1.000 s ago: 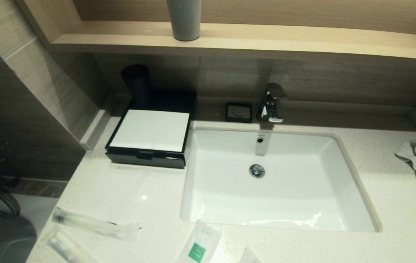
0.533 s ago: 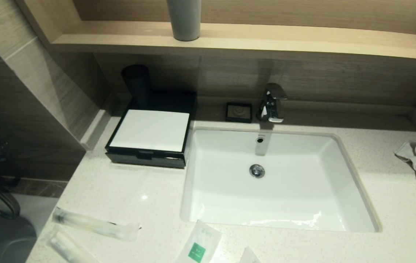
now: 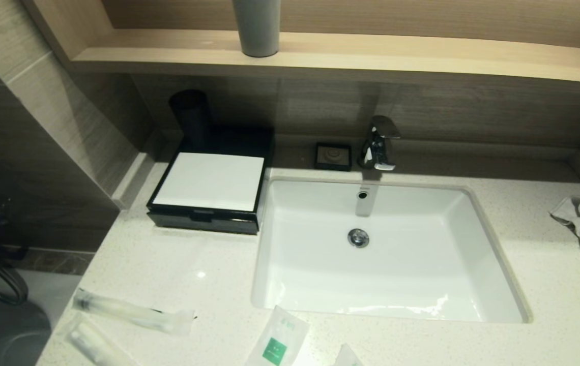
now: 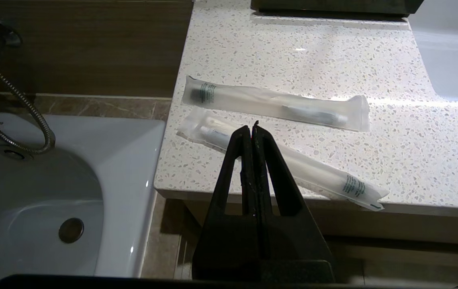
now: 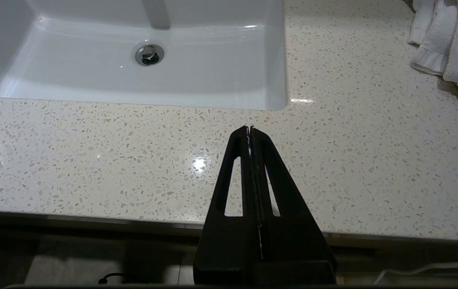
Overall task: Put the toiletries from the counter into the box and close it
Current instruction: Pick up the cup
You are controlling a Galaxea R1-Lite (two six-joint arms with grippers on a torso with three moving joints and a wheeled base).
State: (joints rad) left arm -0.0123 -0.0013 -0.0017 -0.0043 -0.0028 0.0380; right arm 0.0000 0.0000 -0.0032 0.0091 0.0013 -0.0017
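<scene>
lying on the counter [image 3: 168,264] — 2 long packets [image 4: 275,103], 2 flat ones [image 3: 277,339]; both jaws clenched empty.

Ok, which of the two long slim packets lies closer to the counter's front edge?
The lower long packet, its end overhanging the counter edge; the other lies farther in.
</scene>
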